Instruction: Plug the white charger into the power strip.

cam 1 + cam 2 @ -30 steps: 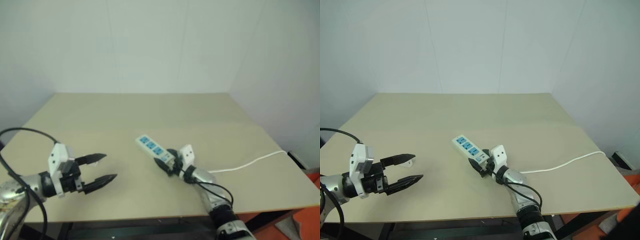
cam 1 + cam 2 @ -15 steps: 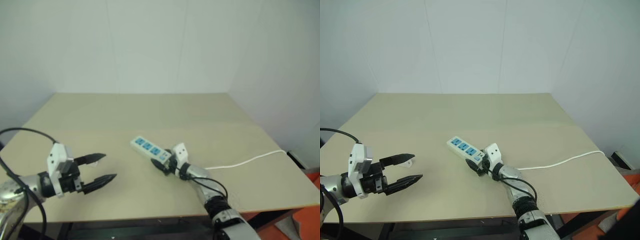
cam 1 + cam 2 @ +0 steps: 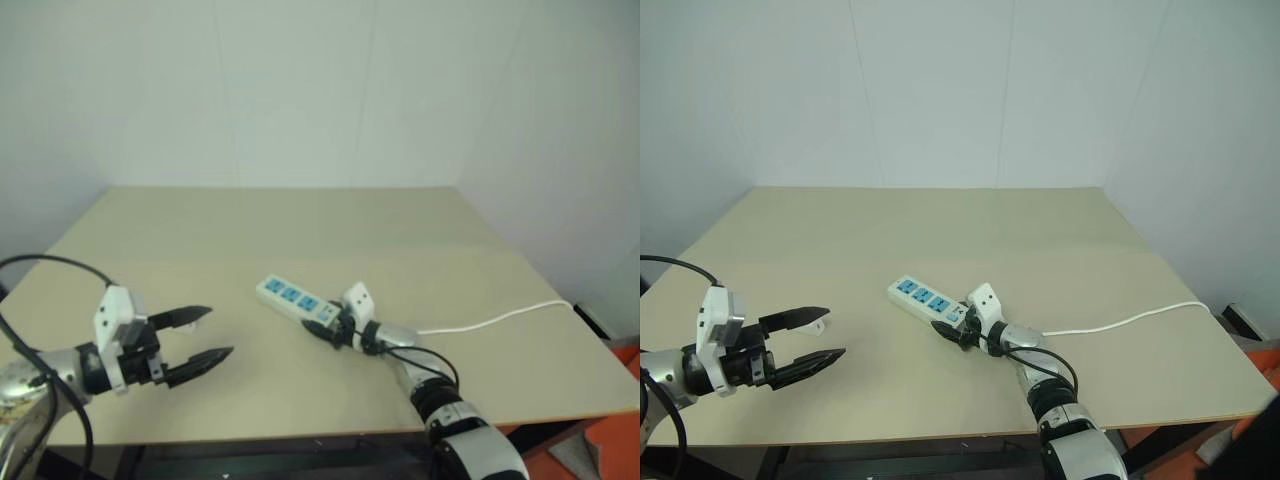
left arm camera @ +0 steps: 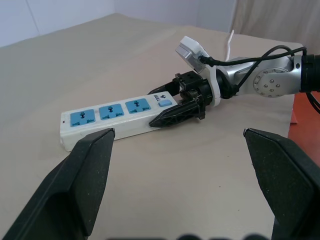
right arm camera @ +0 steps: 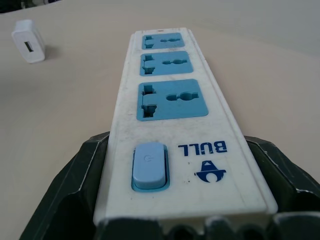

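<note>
White power strip (image 3: 924,300) sits mid-table, switch end inside right gripper (image 3: 952,330); left gripper (image 3: 818,340) spread.

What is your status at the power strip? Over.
Left gripper open, empty. Right gripper grips power strip at switch end. White charger lying loose, unplugged. Nothing blocking.

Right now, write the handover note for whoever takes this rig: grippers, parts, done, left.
Left gripper: open, empty, above the beige table.
Right gripper: fingers closed against both sides of the long flat white plastic power strip, at its switch end.
Power strip: flat on the table, three blue sockets free, thin white cord trailing away.
Small white rounded plastic charger: lying on the table, apart from the strip.
Done: strip gripped.
Left: pick up the charger, plug it into a socket.
</note>
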You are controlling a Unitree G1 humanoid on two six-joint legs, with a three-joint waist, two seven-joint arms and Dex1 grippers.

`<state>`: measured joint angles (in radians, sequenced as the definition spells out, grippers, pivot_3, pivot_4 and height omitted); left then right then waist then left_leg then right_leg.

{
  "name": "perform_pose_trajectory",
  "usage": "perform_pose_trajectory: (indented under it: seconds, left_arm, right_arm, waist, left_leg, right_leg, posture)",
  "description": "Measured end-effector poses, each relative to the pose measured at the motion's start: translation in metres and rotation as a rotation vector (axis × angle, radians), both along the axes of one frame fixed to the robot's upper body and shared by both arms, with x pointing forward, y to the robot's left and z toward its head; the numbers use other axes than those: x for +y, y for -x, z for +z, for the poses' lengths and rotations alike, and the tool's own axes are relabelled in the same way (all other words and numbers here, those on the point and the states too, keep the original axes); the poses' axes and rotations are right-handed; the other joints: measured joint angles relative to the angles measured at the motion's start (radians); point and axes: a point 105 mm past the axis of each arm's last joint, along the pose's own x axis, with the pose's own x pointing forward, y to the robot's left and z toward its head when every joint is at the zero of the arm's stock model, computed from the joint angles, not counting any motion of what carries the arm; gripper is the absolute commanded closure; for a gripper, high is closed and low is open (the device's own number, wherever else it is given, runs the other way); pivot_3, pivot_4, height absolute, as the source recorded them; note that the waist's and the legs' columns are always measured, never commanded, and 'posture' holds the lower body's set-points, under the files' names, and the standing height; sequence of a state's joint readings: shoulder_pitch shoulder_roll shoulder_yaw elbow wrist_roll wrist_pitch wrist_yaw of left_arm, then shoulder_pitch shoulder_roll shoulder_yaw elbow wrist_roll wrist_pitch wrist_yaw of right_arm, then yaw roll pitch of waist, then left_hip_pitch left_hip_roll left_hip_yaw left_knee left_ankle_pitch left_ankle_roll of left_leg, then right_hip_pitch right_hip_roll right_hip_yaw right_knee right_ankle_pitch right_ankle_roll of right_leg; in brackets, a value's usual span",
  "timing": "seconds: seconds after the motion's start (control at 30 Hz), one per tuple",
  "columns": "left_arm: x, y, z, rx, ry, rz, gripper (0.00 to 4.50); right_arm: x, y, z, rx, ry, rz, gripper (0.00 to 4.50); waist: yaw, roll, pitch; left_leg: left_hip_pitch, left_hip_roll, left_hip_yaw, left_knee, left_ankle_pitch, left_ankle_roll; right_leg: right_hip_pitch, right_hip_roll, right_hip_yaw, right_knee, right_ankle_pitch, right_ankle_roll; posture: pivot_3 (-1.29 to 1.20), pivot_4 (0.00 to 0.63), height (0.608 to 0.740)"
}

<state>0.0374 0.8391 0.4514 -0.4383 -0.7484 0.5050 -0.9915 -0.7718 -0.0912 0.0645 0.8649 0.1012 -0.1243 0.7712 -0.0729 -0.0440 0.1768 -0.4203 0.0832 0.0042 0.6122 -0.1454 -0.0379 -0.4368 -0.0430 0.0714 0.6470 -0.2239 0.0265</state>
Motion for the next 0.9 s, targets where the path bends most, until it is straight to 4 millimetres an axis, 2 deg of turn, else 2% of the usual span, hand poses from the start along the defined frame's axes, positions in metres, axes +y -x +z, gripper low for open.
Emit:
perform_pose_trajectory:
  seconds: [0.33, 0.63, 0.9]
  left_arm:
    - [0.001, -0.005, 0.010, -0.025, -0.012, -0.021, 0.00]
    - [0.005, -0.013, 0.019, -0.033, -0.052, -0.081, 0.00]
    - [0.006, -0.012, 0.016, -0.025, -0.056, -0.089, 0.00]
  right_arm:
    - [-0.007, 0.006, 0.001, -0.007, -0.037, 0.046, 1.07]
    - [-0.008, 0.027, 0.014, -0.103, 0.016, 0.285, 1.07]
    - [-0.014, 0.015, 0.016, -0.144, 0.134, 0.339, 1.07]
  waist:
    - [0.005, 0.000, 0.000]
    - [0.001, 0.000, 0.001]
    - [0.000, 0.000, 0.001]
  left_leg:
    - [-0.001, 0.000, 0.000, 0.000, 0.000, 0.000]
    - [-0.003, 0.000, 0.000, 0.000, 0.000, 0.000]
    - [-0.003, 0.000, 0.000, 0.000, 0.000, 0.000]
  right_leg:
    - [0.000, 0.000, 0.000, 0.000, 0.000, 0.000]
    - [-0.003, 0.000, 0.000, 0.000, 0.000, 0.000]
    - [-0.002, 0.000, 0.000, 0.000, 0.000, 0.000]
  posture:
    - [0.00, 0.150, 0.740]
    - [0.00, 0.150, 0.740]
    - [0.00, 0.150, 0.740]
